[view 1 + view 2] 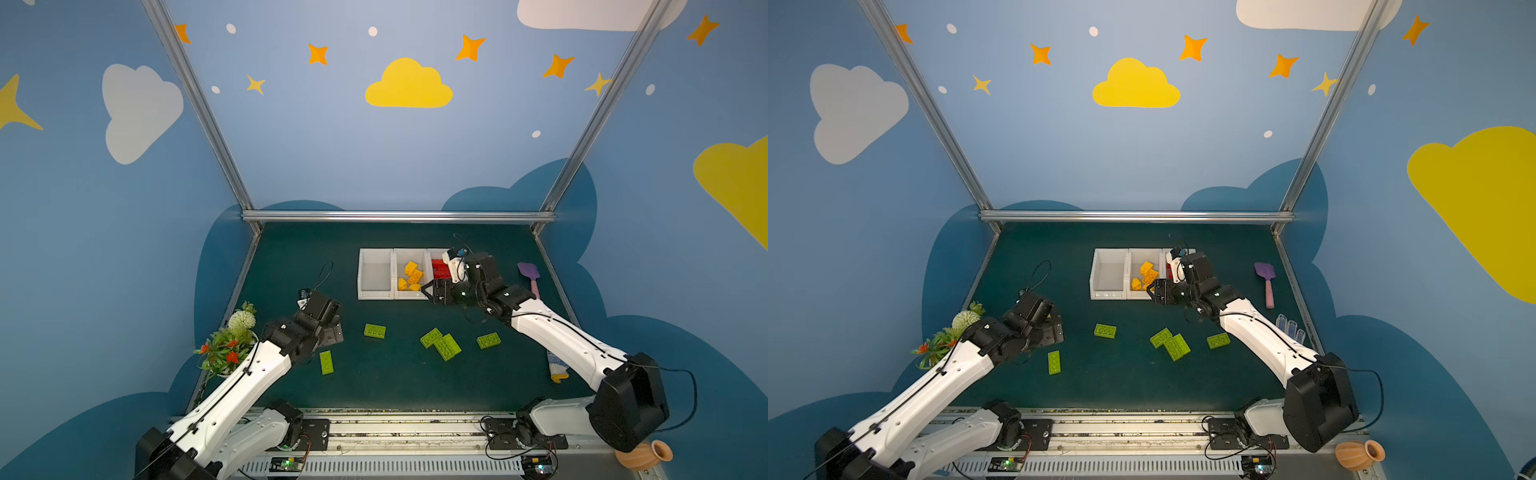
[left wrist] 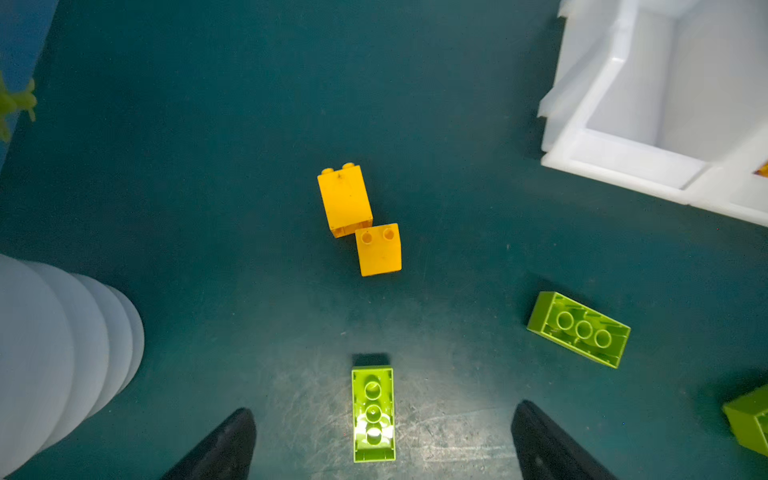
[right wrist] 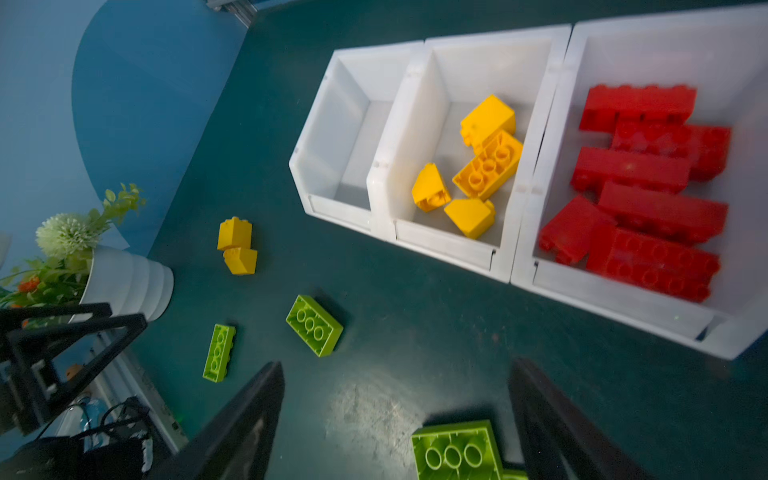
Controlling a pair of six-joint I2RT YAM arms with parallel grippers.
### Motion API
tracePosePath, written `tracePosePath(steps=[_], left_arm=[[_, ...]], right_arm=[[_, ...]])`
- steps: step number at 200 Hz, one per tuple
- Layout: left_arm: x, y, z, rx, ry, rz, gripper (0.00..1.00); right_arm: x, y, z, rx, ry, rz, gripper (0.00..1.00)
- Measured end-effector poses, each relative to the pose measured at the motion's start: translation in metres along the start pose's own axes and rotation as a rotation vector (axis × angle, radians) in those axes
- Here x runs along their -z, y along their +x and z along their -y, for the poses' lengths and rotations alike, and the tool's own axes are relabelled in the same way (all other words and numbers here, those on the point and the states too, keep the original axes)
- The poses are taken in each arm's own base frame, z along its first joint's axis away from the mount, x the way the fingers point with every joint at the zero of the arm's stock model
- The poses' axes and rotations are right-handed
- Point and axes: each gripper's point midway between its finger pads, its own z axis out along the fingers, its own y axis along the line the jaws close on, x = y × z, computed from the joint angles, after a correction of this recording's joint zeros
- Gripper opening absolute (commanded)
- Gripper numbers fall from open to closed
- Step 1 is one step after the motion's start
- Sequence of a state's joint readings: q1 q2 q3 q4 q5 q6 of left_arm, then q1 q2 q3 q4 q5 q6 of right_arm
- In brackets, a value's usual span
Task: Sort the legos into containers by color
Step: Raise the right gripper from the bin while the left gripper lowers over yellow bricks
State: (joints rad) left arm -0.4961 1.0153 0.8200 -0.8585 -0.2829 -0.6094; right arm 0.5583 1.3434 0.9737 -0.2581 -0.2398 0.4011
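Painted night-sky enclosure around a dark green surface [image 1: 374, 386], shown in both top views.
The back wall [image 1: 395, 166] and both side walls are light blue, painted with a yellow cloud [image 1: 409, 85], a white cloud [image 1: 139, 110], orange stars [image 1: 318, 54] and small white dots; darker blue cloud shapes [image 1: 490, 199] run along the base of the walls. Two slanted aluminium posts [image 1: 199, 108] meet a horizontal aluminium crossbar [image 1: 399, 216] at the far edge of the surface. A slotted metal rail [image 1: 407, 432] borders the near edge. Lighting is even and dim; in the left wrist view a bright patch [image 2: 436, 415] shows scuff marks on the surface.
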Motion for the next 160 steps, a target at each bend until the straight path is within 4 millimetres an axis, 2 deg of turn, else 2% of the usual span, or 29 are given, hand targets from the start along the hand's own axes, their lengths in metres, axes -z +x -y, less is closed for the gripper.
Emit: tracePosePath(steps=[43,100,124,160], left_arm=[[-0.022,-0.005,0.002,0.048,-0.053,-0.015,0.86],[-0.063,-0.003,0.007,0.089,-0.128,-0.068,0.66],[-0.078,-0.004,0.006,0.106,-0.151,-0.072,0.64],[-0.094,-0.012,0.005,0.118,-0.174,-0.051,0.63]], right_arm=[[0.000,0.040,0.000,-0.012,-0.047,-0.063,0.82],[0.003,0.085,-0.008,0.001,-0.099,-0.109,0.81],[0.002,0.092,-0.011,0.006,-0.107,-0.118,0.81],[0.001,0.089,-0.018,0.018,-0.123,-0.100,0.81]])
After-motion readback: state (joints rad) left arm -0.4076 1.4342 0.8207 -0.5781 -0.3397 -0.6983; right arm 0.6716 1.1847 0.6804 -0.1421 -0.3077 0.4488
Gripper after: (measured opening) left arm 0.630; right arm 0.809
